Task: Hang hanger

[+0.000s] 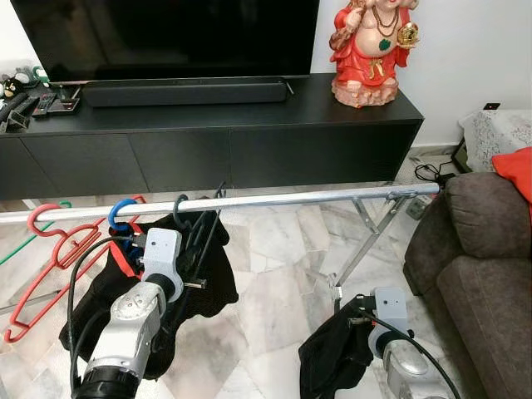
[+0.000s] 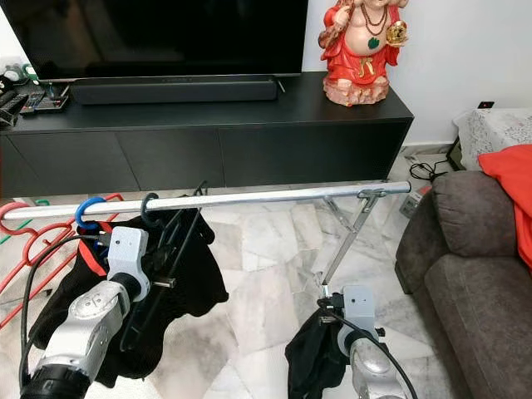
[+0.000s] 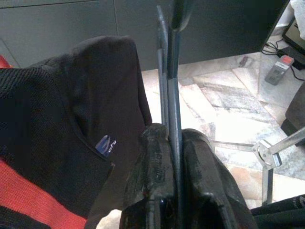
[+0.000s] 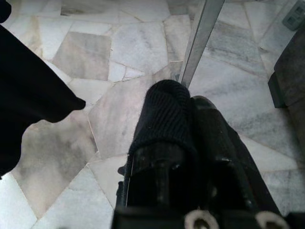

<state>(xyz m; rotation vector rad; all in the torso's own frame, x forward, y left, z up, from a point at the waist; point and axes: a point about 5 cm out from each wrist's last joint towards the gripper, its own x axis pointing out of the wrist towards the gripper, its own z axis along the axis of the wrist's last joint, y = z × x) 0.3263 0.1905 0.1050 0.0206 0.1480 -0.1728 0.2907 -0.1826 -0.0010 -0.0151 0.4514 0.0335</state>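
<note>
A silver rail crosses in front of me. On its left end hang a red hanger, a blue hook and a black hanger hook. My left gripper is shut on the black hanger's thin bar just below the rail, and a black garment with red trim drapes from the blue hook. My right gripper is well above the floor, shut on a black cloth that covers one finger.
A black TV cabinet stands behind the rail with a soundbar and a red statue on it. The rack's folding leg slants down at the right. A brown sofa sits at the far right.
</note>
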